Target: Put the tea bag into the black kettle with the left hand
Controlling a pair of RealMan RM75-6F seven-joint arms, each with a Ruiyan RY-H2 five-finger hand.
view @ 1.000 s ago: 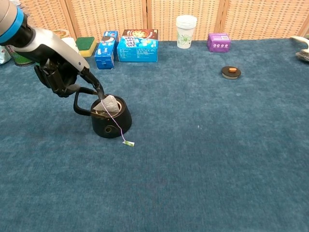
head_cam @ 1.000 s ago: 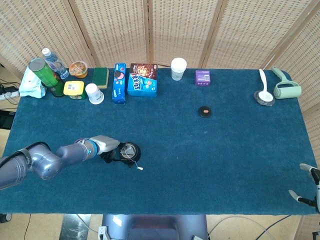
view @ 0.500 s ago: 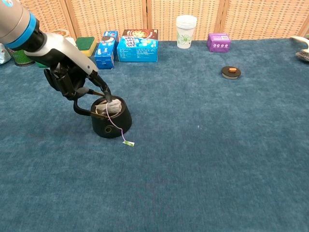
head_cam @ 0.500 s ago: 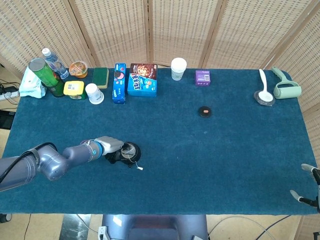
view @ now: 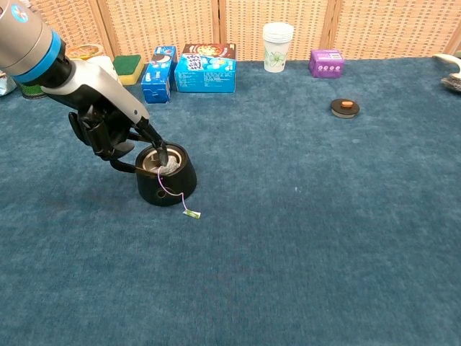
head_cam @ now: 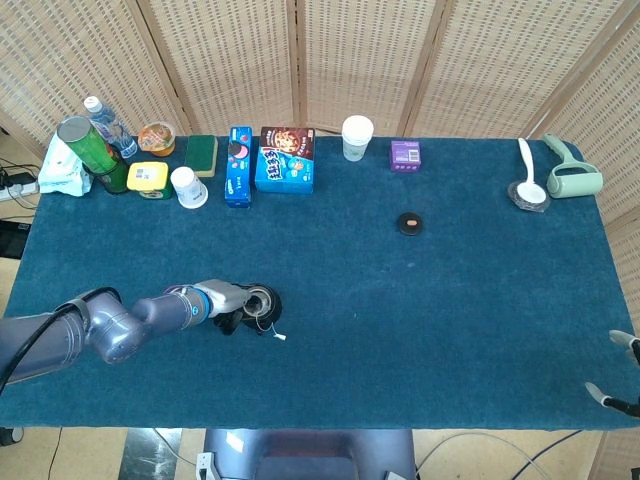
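Observation:
The black kettle [view: 166, 184] stands open-topped on the blue cloth, left of centre; the head view shows the same kettle [head_cam: 262, 302]. My left hand [view: 108, 130] reaches over its handle from the left, fingertips dipped into the opening. One presses on the tea bag [view: 168, 166], which sits down inside the rim. Its string runs over the kettle's front to the paper tag [view: 192, 213] lying on the cloth. In the head view my left hand [head_cam: 228, 300] covers the kettle's left side. Only fingertips of my right hand [head_cam: 626, 342] show at the table's near right corner, spread and holding nothing.
The kettle's round lid [view: 345, 107] lies apart to the right. Along the back edge stand blue snack boxes [view: 206, 68], stacked paper cups [view: 277, 36] and a purple box [view: 325, 63]. Bottles and tubs [head_cam: 100, 150] crowd the back left; a brush and spoon [head_cam: 550, 180] lie back right.
My left hand has lowered toward the kettle, pushing the tea bag from above the rim down into the opening. The right hand slid slightly further out of view.

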